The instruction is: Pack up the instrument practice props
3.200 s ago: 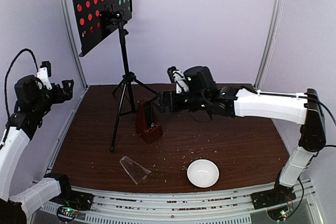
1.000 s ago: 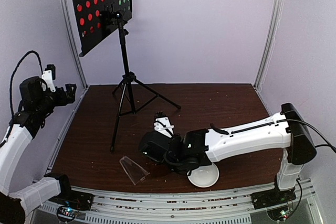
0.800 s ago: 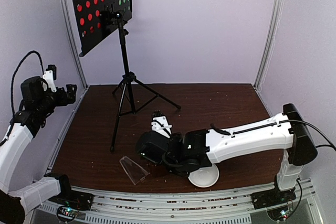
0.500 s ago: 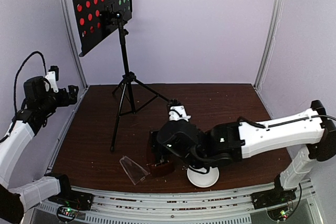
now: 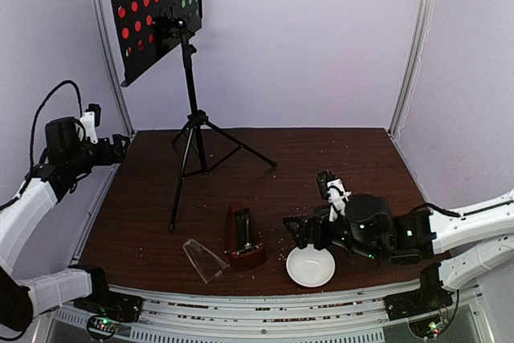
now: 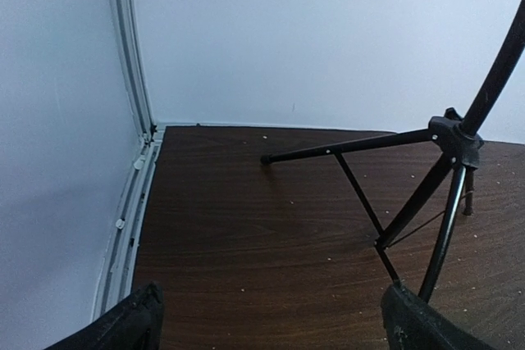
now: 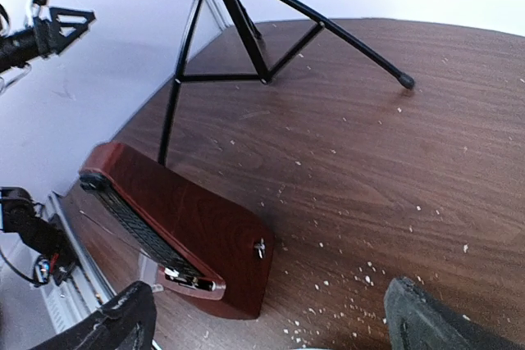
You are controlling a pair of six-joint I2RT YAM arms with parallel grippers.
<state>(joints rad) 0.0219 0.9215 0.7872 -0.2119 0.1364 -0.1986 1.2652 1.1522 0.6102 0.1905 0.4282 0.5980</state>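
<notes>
- Near the table's (image 5: 345, 170) 6 o'clock edge, seen from above, the metronome (image 5: 243, 236) stands upright and uncovered; its clear cover (image 5: 206, 259) lies just beside it, toward 8 o'clock.
- At the metronome's 3 o'clock, the right gripper (image 5: 295, 233) hovers by the white bowl's (image 5: 311, 272) far rim, spread wide and empty.
- Toward 11 o'clock stands the music stand (image 5: 189, 102), with the red and green music sheets (image 5: 125, 33) showing through its holes; the left gripper (image 5: 122, 149) hangs at the 9 o'clock edge.
- Left wrist: its fingers (image 6: 123, 329) are wide apart with nothing between them; the stand's legs are at 2 o'clock.
- Right wrist: the fingers are fully parted and hold nothing; the metronome is at 8 o'clock and the stand's legs at 12.
</notes>
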